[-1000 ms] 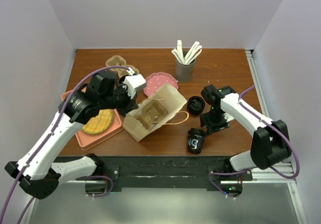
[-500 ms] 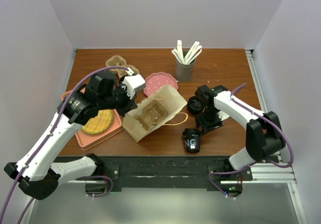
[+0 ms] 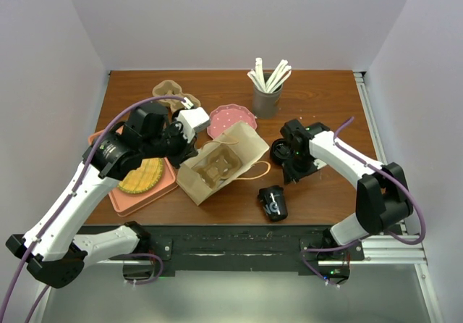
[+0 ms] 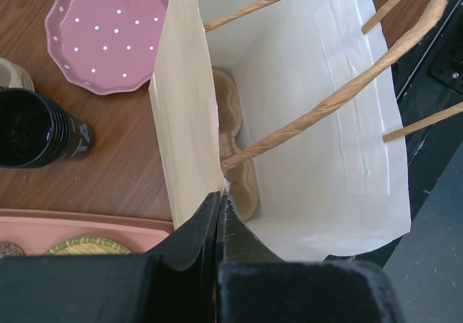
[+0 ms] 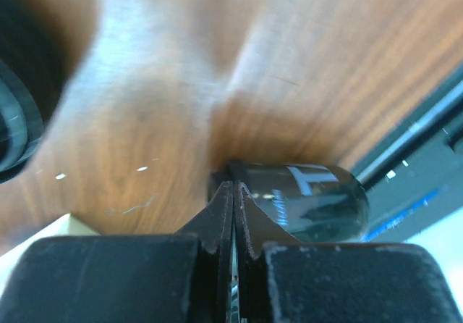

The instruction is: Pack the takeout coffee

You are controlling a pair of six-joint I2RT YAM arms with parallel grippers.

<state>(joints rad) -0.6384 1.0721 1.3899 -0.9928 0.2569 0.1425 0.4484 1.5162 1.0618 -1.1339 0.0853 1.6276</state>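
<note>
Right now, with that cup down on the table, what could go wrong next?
1. The black cup lies on its side near the front edge of the table; it may roll off.
2. The right hand is shut and empty; moving in like that would likely shove the cup.
3. The left hand pinches only the thin rim of the paper bag, which could slip or tear.
</note>
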